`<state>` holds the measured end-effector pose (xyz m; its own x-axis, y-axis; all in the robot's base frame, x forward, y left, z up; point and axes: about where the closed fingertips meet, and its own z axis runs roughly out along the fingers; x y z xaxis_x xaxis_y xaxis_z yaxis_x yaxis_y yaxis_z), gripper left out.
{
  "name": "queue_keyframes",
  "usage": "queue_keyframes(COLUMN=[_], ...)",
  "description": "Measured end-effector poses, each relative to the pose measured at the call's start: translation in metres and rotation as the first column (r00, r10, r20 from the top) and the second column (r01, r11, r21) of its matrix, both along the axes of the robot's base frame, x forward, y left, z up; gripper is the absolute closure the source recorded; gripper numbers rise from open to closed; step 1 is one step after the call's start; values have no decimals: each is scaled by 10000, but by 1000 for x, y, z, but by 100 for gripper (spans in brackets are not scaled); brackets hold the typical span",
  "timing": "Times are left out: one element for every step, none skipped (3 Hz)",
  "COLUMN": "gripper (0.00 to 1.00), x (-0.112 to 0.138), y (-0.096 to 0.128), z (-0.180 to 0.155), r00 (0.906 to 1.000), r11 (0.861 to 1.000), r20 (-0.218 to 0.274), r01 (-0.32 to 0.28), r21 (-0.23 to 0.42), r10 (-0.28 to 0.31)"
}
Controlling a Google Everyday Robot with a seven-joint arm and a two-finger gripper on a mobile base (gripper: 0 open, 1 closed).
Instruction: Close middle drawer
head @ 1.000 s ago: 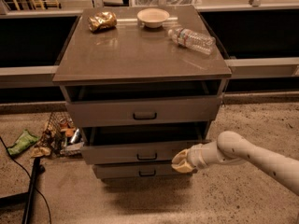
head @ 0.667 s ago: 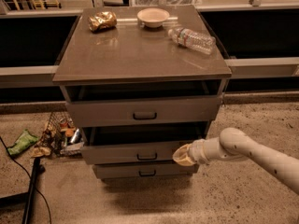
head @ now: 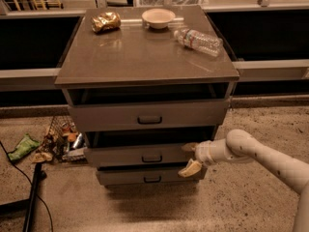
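Observation:
The middle drawer (head: 140,155) is the second tier of the grey-brown cabinet (head: 145,57). It stands pulled out a little, with a dark gap above its flat front and a small dark handle (head: 151,158) at its centre. My gripper (head: 189,158) is at the right end of that drawer front, reaching in from the right. It is open, with one tan fingertip (head: 189,147) at the front's top edge and the other (head: 188,169) at its lower edge. It holds nothing.
The top drawer (head: 149,115) is also pulled out and the bottom drawer (head: 149,177) sticks out slightly. On the cabinet top lie a crumpled bag (head: 105,21), a bowl (head: 158,17) and a water bottle (head: 199,39). Litter (head: 58,141) and a black cable (head: 32,197) are on the floor at left.
My gripper has risen slightly along the right end of the middle drawer front. The drawer itself has barely moved.

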<state>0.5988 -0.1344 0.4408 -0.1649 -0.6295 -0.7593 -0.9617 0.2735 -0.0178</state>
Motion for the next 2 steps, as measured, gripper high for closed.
queue_keyframes(gripper=[0,0], x=[0,-24], y=[0,-1], z=[-2,12], r00=[10000,9986], r11=[10000,9977], r20=[-55,100], r01=[-25,-517], r21=[4,435], r10=[25,513])
